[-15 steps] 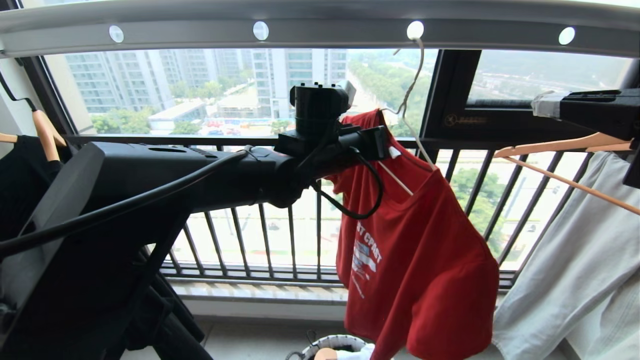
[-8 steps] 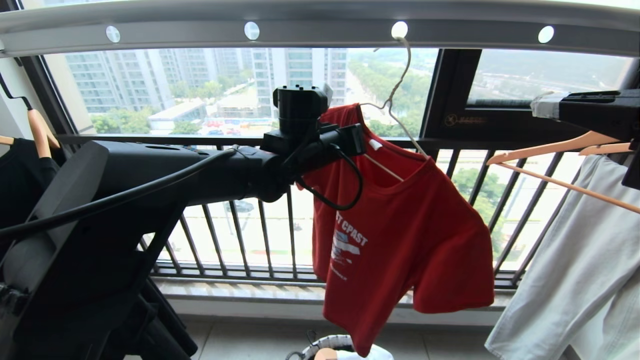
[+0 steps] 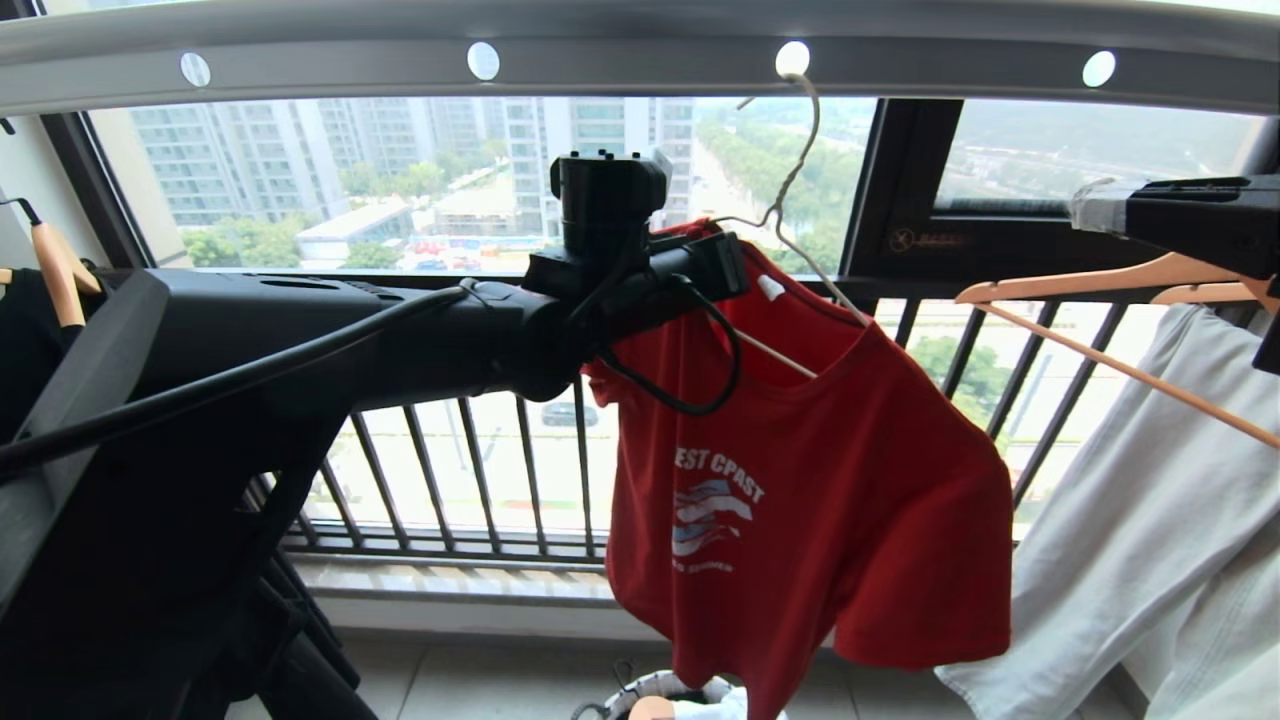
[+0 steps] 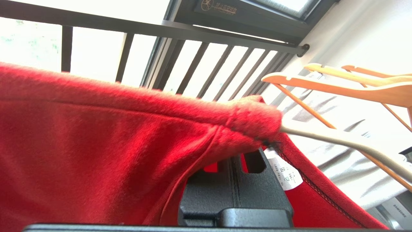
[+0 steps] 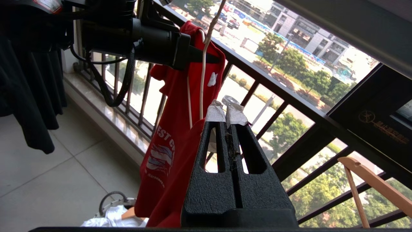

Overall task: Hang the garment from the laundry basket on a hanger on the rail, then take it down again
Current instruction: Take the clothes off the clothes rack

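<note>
Overhead, garment (image 3: 800, 480), hanger (image 3: 790, 190), rail (image 3: 640, 60)

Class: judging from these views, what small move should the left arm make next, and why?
Probably draw the red T-shirt sideways off the white wire hanger. The left pincer is shut on its shoulder, one hanger arm shows bare at the collar, and the hook sits in the rail.

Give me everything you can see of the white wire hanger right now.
The hanger is thin white wire with a long twisted neck. Its hook sits in a round hole of the rail. It hangs tilted, the red shirt draped over it. One arm shows bare through the neck opening; the end by the shut left gripper is hidden under cloth.
</note>
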